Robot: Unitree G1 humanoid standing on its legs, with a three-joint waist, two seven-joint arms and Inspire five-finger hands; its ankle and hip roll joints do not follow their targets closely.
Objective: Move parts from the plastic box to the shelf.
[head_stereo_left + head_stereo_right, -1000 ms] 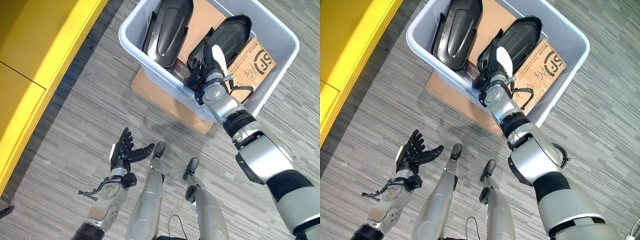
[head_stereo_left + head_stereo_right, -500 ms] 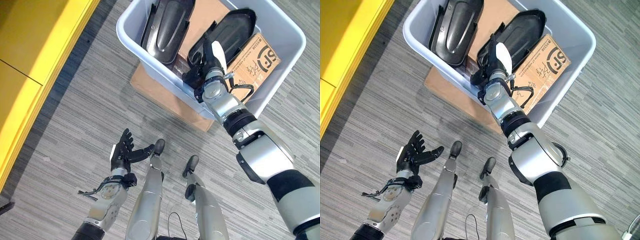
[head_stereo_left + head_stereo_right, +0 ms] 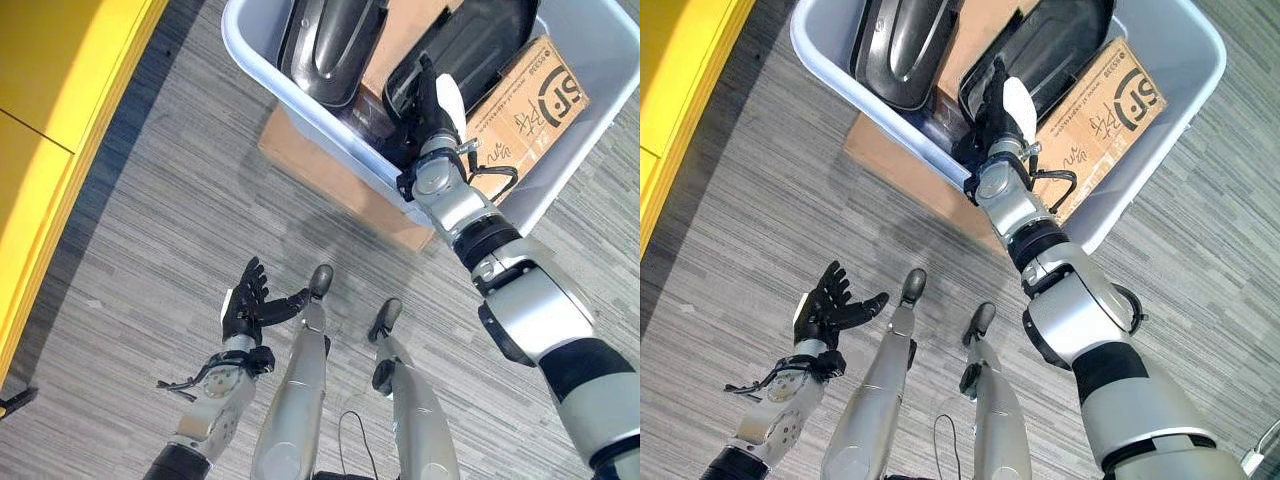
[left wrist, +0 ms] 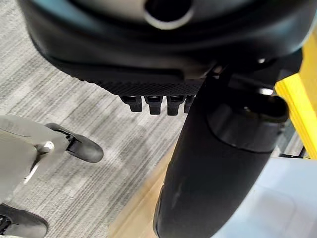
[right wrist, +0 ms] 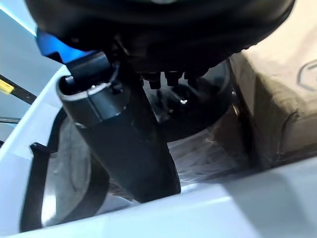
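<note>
My right robot hand (image 3: 428, 108) reaches down into the grey box (image 3: 262, 60). It is right at the near end of a black part (image 3: 470, 45). Is it holding the part? Not yet. My fingers are open over the near end of the part, and my wrist view does not show them well.

There are two black parts in the box. The other part (image 3: 330, 40) lies more to my left. A cardboard box (image 3: 525, 100) sits in there too, just beside my right robot hand. The grey box rests on a flat brown board (image 3: 330, 185) on the floor (image 3: 150, 220).

My left robot hand (image 3: 247, 306) is low down over the floor, well apart from the box. Its fingers are straight and spread. It holds nothing.

The yellow thing (image 3: 55, 110) on my left may be the shelf, but I am not sure.

What could go wrong? I think the part could slip if my hold is only on its thin edge. It looks smooth and long, so it could tip and fall back in. It could also catch on the box wall or the cardboard box when I lift, since it is packed in close. Then the whole grey box might tug along and slide on its board.
</note>
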